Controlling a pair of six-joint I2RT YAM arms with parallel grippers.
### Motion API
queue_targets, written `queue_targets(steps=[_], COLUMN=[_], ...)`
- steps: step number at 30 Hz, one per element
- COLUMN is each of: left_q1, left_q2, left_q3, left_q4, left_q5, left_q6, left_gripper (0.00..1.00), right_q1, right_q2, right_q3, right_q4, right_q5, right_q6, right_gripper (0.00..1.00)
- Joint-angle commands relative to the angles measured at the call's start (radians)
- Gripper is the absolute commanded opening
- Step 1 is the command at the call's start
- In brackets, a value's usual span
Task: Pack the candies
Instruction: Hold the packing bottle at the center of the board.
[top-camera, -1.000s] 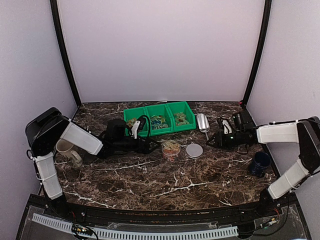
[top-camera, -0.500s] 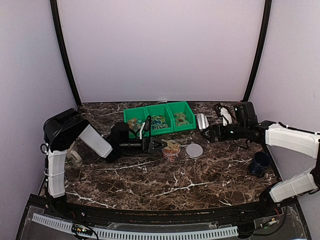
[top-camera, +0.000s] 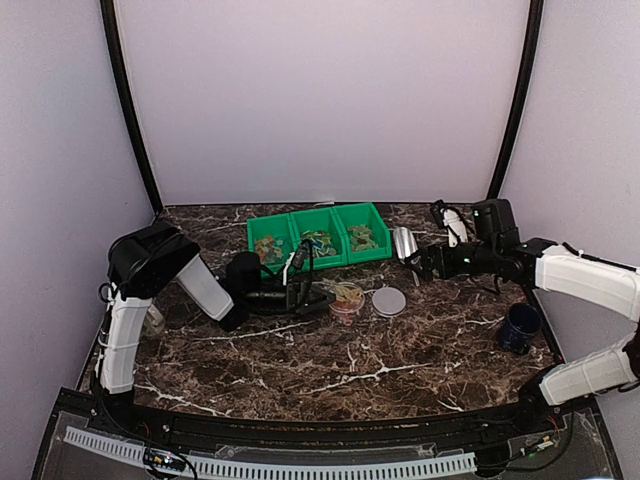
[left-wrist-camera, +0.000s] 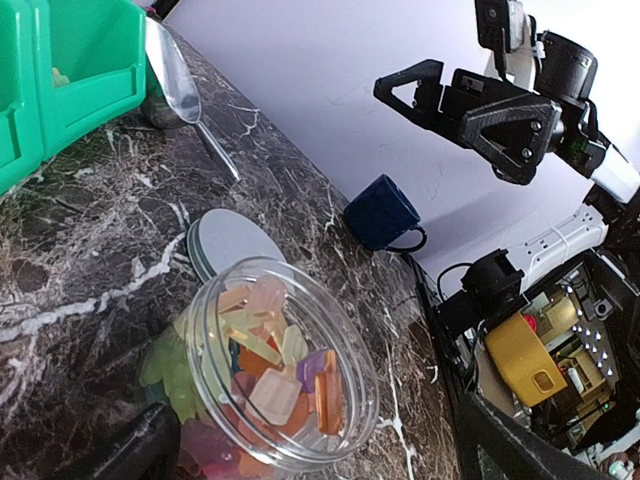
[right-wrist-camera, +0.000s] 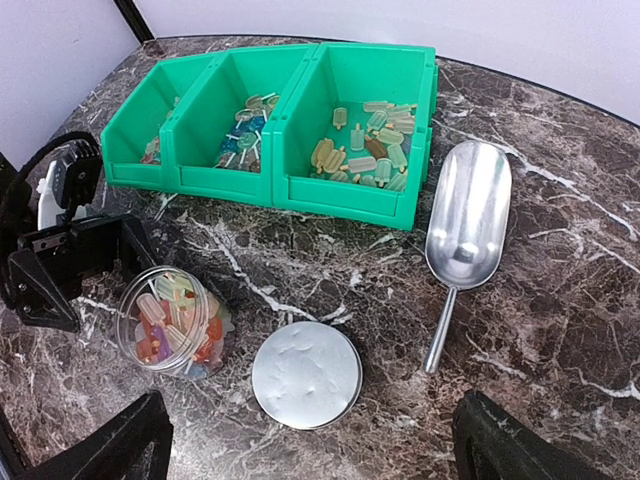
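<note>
Seemingly after scooping: tiny unwrapped candies (right-wrist-camera: 372, 150) in green three-compartment plastic bin (right-wrist-camera: 340, 195) and clear plastic jar (right-wrist-camera: 170, 322). Left gripper (top-camera: 325, 293) gaping at jar, right gripper (top-camera: 418, 262) spread empty beside silver metal scoop (right-wrist-camera: 468, 215). Next, likely: fetch round grey lid (right-wrist-camera: 305, 376).

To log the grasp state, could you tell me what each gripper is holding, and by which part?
Nothing is held. The right gripper is open and empty; the left gripper stands open just short of the jar of candies, not clamped on it.
</note>
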Motion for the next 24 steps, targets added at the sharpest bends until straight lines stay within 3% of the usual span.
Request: queue_targets(steps=[1,12,24], left_q1=[0.001,-0.023,-0.027], left_q2=[0.005,0.043,0.18], left_q3=[0.006,0.027,-0.005], left_q4=[0.008,-0.157,0.108], left_q5=[0.07,-0.049,-0.068], left_q6=[0.121,0.494,0.644], left_gripper=[0.99,0.99,0.99], right_q1=[0.006,0.006,0.006], right_q2=[0.002,0.042,0.039], right_q3=[0.004,0.047,0.062], right_q4=[0.021,-0.005,-0.033], right_q5=[-0.003,0.033,0.054], right_q6=[-0.019,-0.022,-0.037], right_gripper=[0.98,0.98,0.98])
